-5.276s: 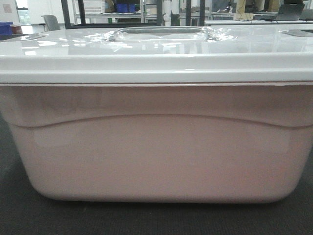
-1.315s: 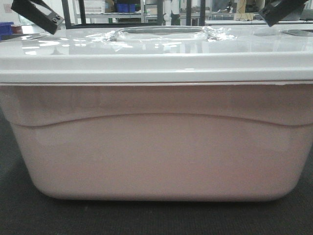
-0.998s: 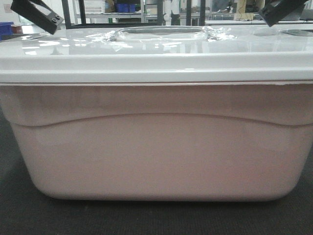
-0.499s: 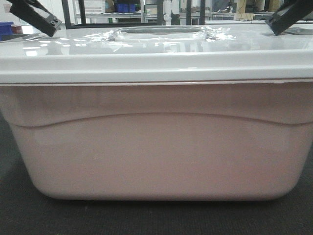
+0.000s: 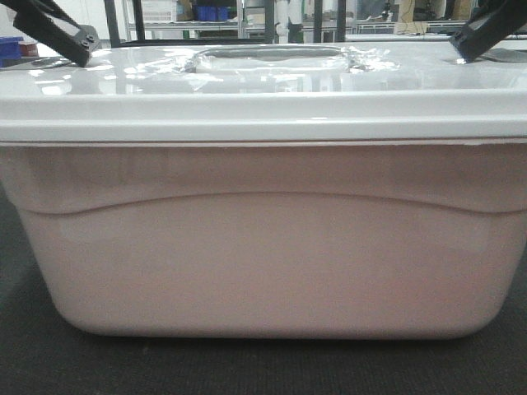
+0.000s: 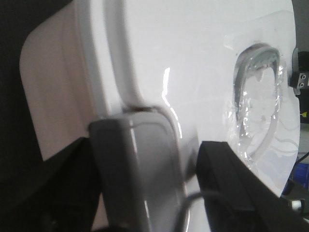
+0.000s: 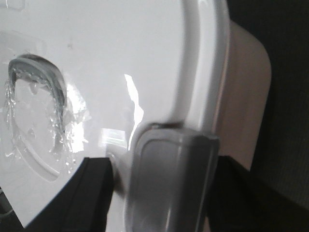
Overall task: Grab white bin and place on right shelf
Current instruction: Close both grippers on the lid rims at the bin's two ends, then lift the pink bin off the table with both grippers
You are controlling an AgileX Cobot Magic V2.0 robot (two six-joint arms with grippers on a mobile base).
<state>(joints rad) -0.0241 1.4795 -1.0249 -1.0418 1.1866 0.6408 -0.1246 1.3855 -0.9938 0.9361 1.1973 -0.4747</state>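
Observation:
The white bin (image 5: 263,255) fills the front view: pinkish translucent tub under a glossy white lid (image 5: 263,78). It stands on dark carpet. My left gripper (image 5: 64,34) is at the lid's left end and my right gripper (image 5: 476,37) at its right end. In the left wrist view the left gripper (image 6: 145,162) is open, its black fingers (image 6: 227,179) either side of the grey end latch (image 6: 137,159). In the right wrist view the right gripper (image 7: 161,176) is open astride the other grey latch (image 7: 169,179). The right shelf is out of view.
A recessed handle under crinkled clear film (image 5: 272,56) sits mid-lid. Dark frame posts (image 5: 111,20) and racks holding blue bins (image 5: 210,11) stand far behind. Dark carpet (image 5: 263,370) lies in front of the bin.
Both grippers have come down slightly at the lid's two ends and moved slightly outward. The bin has stayed put.

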